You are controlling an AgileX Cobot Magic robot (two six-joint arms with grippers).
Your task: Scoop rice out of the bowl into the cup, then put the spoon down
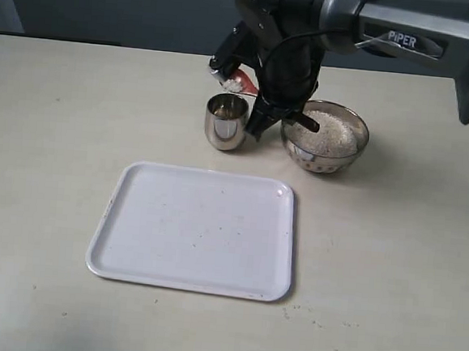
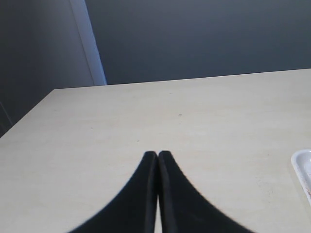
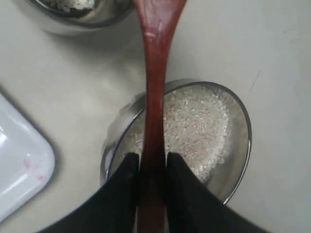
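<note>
My right gripper (image 3: 152, 158) is shut on the handle of the dark red wooden spoon (image 3: 154, 87). In the exterior view the spoon's oval end (image 1: 235, 84) carries white grains and hangs just above and behind the small steel cup (image 1: 226, 121). The steel bowl (image 1: 325, 138) with its mound of rice (image 1: 325, 132) stands right of the cup, under my right arm; the right wrist view looks down on the rice (image 3: 194, 126) in the bowl (image 3: 240, 145), with the cup's rim (image 3: 77, 17) beyond. My left gripper (image 2: 158, 154) is shut and empty over bare table.
A white rectangular tray (image 1: 196, 229) lies in front of the cup and bowl; its corner shows in the right wrist view (image 3: 22, 167) and its edge in the left wrist view (image 2: 302, 170). A few stray grains (image 1: 305, 314) lie by the tray's front right corner.
</note>
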